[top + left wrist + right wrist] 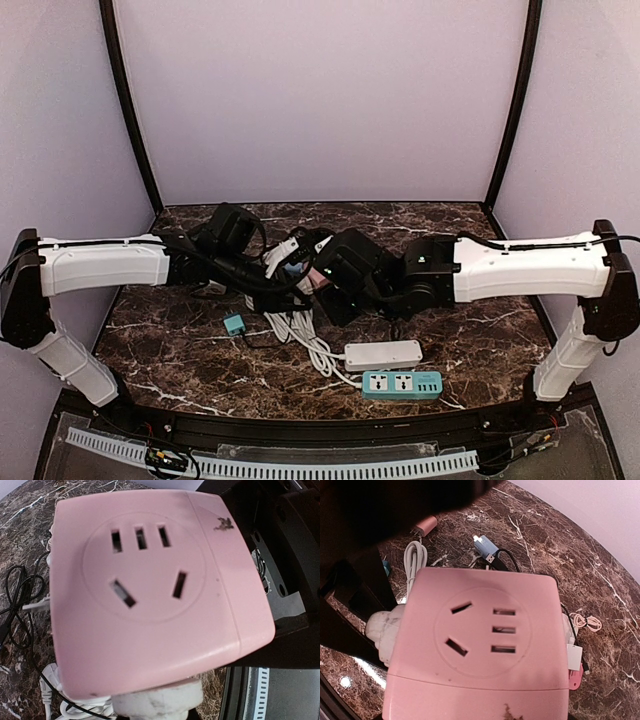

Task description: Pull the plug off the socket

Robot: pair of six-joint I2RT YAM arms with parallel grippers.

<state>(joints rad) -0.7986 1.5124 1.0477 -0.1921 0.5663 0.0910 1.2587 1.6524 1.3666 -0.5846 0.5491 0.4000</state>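
A pink cube socket (150, 590) fills the left wrist view, one outlet face toward the camera. A white plug (157, 702) sits against its lower side, right where my left jaws lie, and looks still seated in it. The right wrist view has the same socket (480, 640) filling the lower frame, with the plug (382, 627) on its left side. My own fingers are hidden in both wrist views. From above, the left gripper (295, 262) and right gripper (325, 280) meet at mid-table around the socket (318, 283), which is held above the marble.
A white power strip (383, 354) and a teal one (401, 384) lie near the front. White cable (300, 335) loops beneath the grippers, beside a small teal adapter (235, 324). A blue USB plug (485, 547) and a coiled white cable (585, 621) lie beyond.
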